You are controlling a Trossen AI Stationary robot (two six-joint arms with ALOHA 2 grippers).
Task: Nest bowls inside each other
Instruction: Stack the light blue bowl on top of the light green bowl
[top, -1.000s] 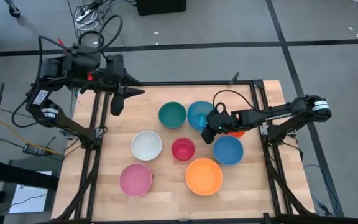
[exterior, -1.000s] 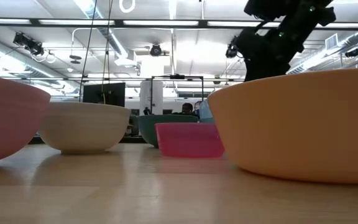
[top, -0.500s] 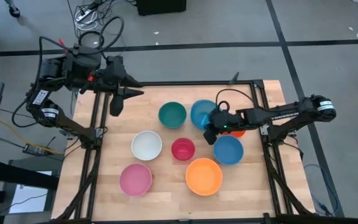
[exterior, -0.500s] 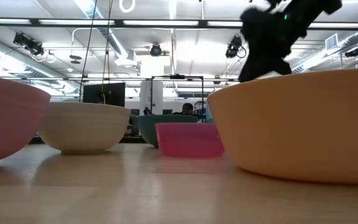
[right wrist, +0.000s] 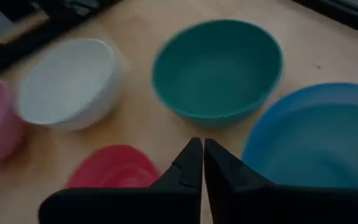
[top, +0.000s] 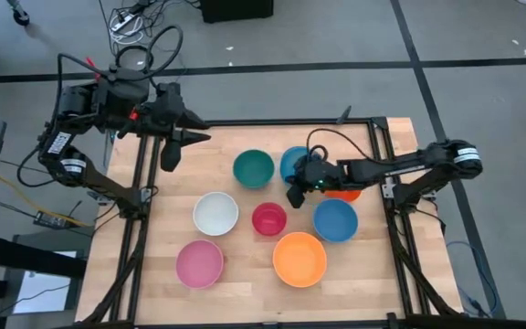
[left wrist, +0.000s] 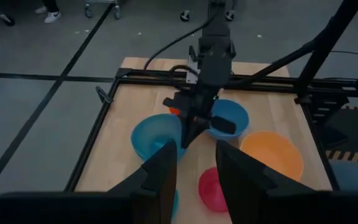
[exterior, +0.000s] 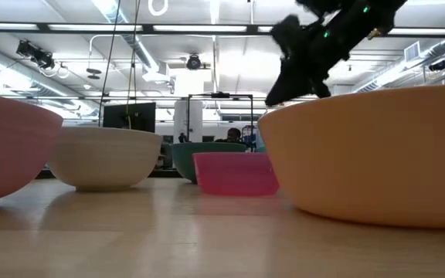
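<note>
Several bowls stand upright on the wooden table: teal (top: 253,169), light blue (top: 292,163), red (top: 268,219), blue (top: 335,220), white (top: 215,213), pink (top: 199,263), and a large orange one (top: 299,259). A small orange bowl (top: 345,193) is mostly hidden under my right arm. My right gripper (top: 292,196) is shut on nothing. It hangs above the bare wood between the light blue bowl (right wrist: 316,137) and the red bowl (right wrist: 114,174), pointing toward the teal bowl (right wrist: 219,65). My left gripper (top: 183,146) waits open, high over the table's far left corner.
A black metal frame (top: 380,146) rims the table. Bare wood lies along the near edge and left of the white and pink bowls. In the low view, the large orange bowl (exterior: 377,154) fills the right foreground, with the right gripper (exterior: 275,94) above its rim.
My right gripper has shut with nothing between its fingers. It has swung toward the table's left, from beside the blue bowl to the gap between the light blue and red bowls. It has tipped up to a flatter slant. Only the light blue bowl has moved, slightly to the right.
</note>
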